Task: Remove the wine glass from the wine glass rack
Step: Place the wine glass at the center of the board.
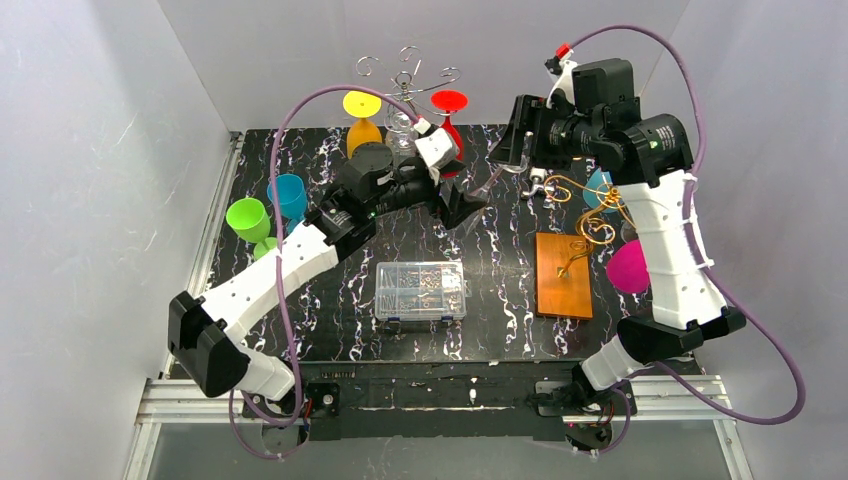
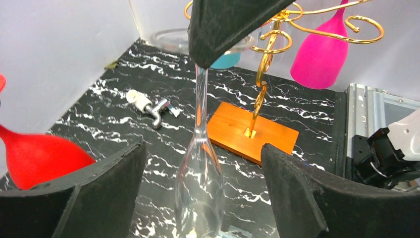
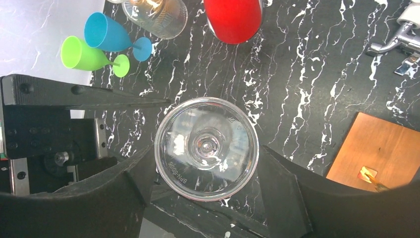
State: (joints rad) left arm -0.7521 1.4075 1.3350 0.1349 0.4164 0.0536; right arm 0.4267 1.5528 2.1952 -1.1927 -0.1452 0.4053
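Observation:
The clear wine glass (image 1: pixel 490 184) hangs upside down in the air, left of the gold wine glass rack (image 1: pixel 590 215) on its wooden base (image 1: pixel 563 275). My right gripper (image 1: pixel 508 158) is shut on the glass's round foot (image 3: pixel 206 148), which spans from one finger to the other. From the left wrist, the stem drops from that grip to the bowl (image 2: pixel 200 183). My left gripper (image 2: pixel 203 147) is open around the bowl, with a gap on each side. A pink glass (image 2: pixel 319 54) hangs on the rack.
A silver wire rack (image 1: pixel 405 75) at the back holds a yellow glass (image 1: pixel 362 118) and a red glass (image 1: pixel 450 108). Green (image 1: pixel 247 217) and blue (image 1: pixel 288 195) cups lie at the left. A clear parts box (image 1: pixel 421 290) sits mid-table, and a metal tap fitting (image 2: pixel 148 105) lies near the wooden base.

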